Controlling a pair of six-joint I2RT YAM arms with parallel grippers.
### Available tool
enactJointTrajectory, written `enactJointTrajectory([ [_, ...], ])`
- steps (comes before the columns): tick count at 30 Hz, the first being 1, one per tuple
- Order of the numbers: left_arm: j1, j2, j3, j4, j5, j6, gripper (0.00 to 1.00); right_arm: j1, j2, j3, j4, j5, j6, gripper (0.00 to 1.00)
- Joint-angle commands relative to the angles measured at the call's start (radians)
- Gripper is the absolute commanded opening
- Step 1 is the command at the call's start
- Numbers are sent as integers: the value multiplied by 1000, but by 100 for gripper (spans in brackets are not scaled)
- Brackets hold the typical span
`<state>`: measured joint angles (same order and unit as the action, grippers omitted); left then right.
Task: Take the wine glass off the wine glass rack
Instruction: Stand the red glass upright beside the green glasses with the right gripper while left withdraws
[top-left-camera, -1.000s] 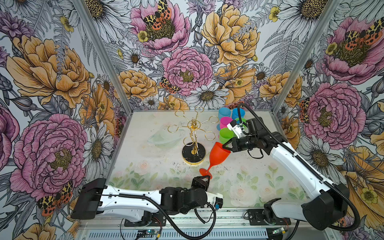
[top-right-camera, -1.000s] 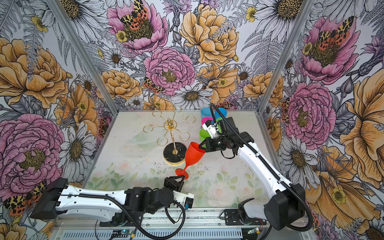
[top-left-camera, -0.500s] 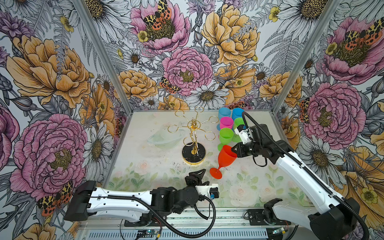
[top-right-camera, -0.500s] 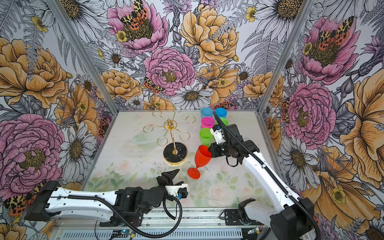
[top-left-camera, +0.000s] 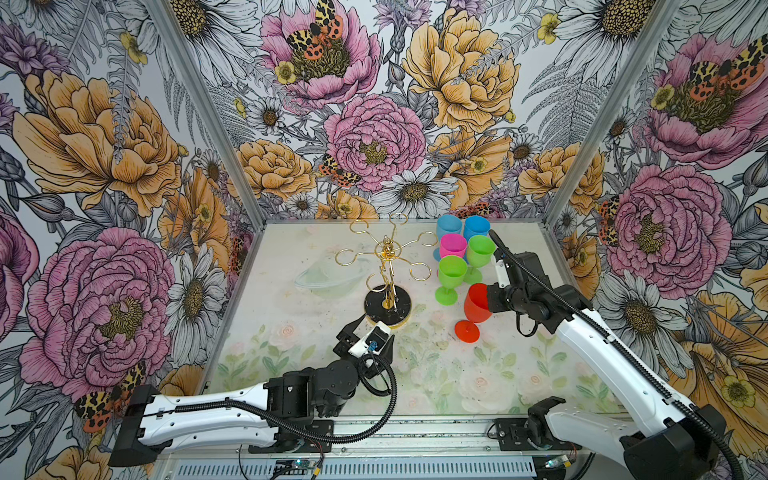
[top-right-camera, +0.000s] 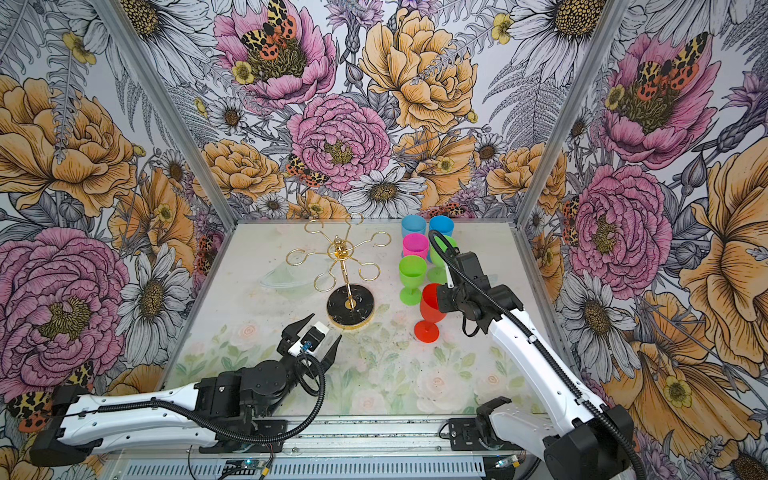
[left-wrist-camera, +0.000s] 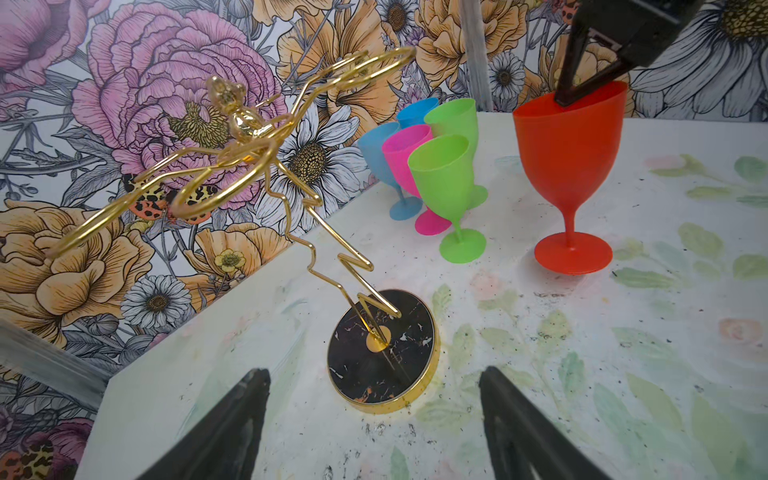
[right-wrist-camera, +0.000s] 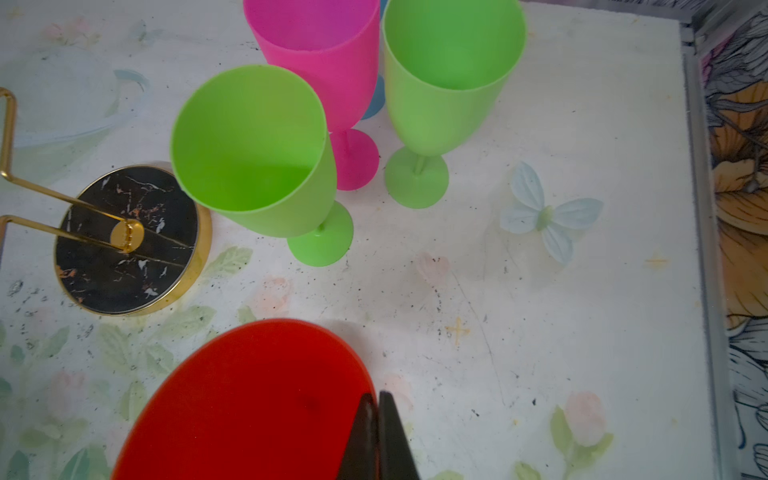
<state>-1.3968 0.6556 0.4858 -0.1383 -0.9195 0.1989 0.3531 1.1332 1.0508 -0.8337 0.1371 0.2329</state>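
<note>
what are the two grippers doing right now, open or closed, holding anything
Left gripper: open, holding nothing.
Right gripper: closed on the rim of the red wine glass.

My left arm raised, left gripper (top-right-camera: 324, 329) spread wide, right arm reaching forward, right gripper (right-wrist-camera: 375, 398) pinched closed.

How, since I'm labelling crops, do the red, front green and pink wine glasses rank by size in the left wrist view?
1. Red wine glass, the nearest.
2. Front green wine glass.
3. Pink wine glass, partly hidden behind it.
Nearness may explain the differences.
</note>
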Motion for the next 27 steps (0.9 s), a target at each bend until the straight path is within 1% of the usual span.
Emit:
enactJointTrajectory([
  [1,22,-44,-22,-38,-45,-81,83,-19,32,29,19,122,-25,0],
  [4,50,-87,-31,-78,-45,-127,85,-37,66,43,44,149,-27,0],
  [5,59,-103,-34,-97,-48,-147,87,-44,77,47,57,157,-25,0],
  [7,62,-135,-33,-136,-51,-169,88,-58,93,46,95,157,-19,0],
  [8,89,-154,-35,-150,-52,-168,89,-66,102,44,116,153,-14,0],
  [10,97,-193,-42,-165,-57,-169,93,-77,121,46,150,142,-6,0],
  [15,145,-316,-59,-212,-89,-212,94,-95,176,48,225,130,5,0],
  [20,213,-437,-74,-262,-80,-238,95,-114,233,55,300,112,5,0],
  [23,225,-469,-85,-254,-82,-235,97,-124,271,69,328,108,3,0],
  [27,233,-456,-83,-260,-102,-233,98,-133,319,97,349,97,1,0],
])
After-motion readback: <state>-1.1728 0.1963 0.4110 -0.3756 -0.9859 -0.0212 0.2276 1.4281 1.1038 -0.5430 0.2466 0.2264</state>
